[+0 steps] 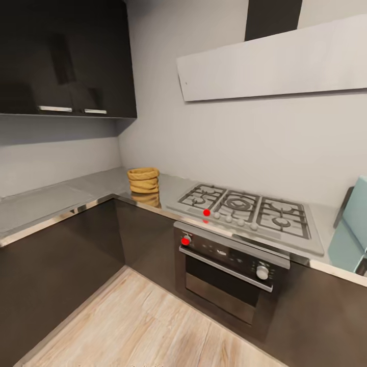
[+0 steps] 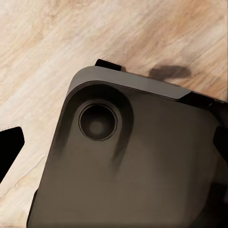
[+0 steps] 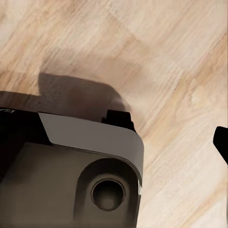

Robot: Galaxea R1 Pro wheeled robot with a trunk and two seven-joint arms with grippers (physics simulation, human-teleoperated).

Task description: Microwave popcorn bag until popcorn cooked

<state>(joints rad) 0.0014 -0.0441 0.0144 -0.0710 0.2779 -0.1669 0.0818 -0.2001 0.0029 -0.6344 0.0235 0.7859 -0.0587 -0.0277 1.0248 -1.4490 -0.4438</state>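
We are approaching: the popcorn bag [image 1: 143,181] sits on the bench [image 1: 61,199] left of the hob [image 1: 244,206]; the microwave [image 1: 350,229] stands far right. Our hands' opening we cannot tell. Next we must close in and reach.

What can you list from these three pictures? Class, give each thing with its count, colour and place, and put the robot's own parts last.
popcorn bag: one, tan-brown, on the countertop near the corner, left of the hob.
countertop: one, glossy grey, L-shaped over dark cabinet fronts.
gas hob: one, steel grey, inset in the countertop, one red knob.
oven: one, dark, built in under the hob.
microwave: one, pale mint-blue, at the head view's right edge, partly cut off.
wall cabinet: one, black, upper left.
extractor hood: one, pale grey, above the hob.
floor: light wood planks.
robot base: dark grey, over the floor, in both wrist views.
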